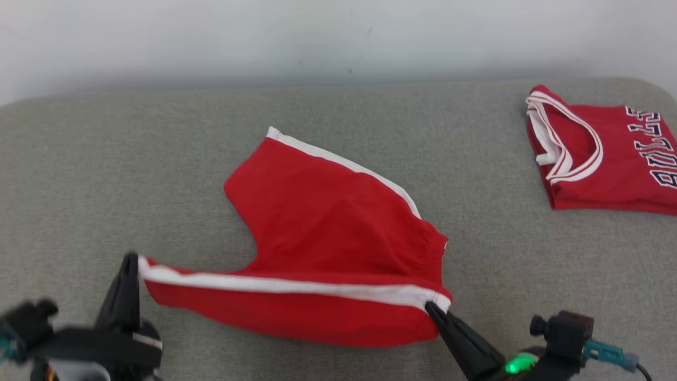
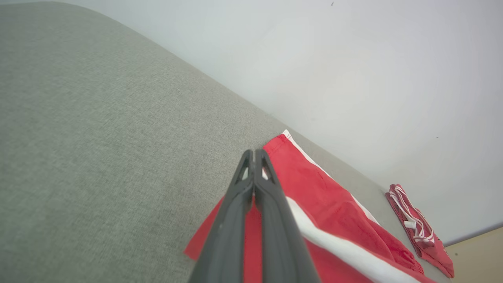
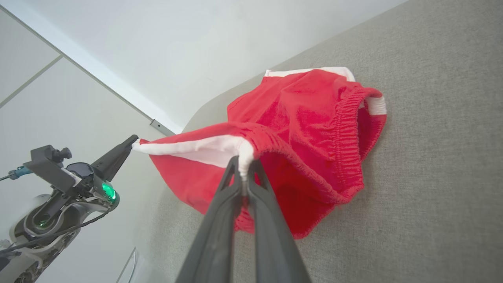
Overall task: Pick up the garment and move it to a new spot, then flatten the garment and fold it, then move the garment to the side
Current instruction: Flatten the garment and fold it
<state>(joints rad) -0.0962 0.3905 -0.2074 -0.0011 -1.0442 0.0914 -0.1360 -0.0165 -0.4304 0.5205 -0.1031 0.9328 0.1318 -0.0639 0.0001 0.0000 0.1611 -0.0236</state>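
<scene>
The red shorts [image 1: 328, 233] lie mid-way across the grey upholstered surface [image 1: 106, 174], their near white-striped side raised and stretched between both grippers. The left gripper [image 1: 132, 262], fingers pointing up from the lower left, is pinched shut on the leg-hem corner. The right gripper [image 1: 431, 308], slanting in from the lower right, is clamped on the waistband corner. A folded red jersey [image 1: 608, 159] lies well apart at far right.

The shorts [image 1: 328, 222] lie mid-desk [image 1: 132, 159], their near edge stretched between my left jaws, at the near left, and my right jaws, at the near right, with one leg reaching back toward the wall [image 1: 317, 37] behind. A folded jersey [image 1: 608, 164] lies well apart at the far right.
</scene>
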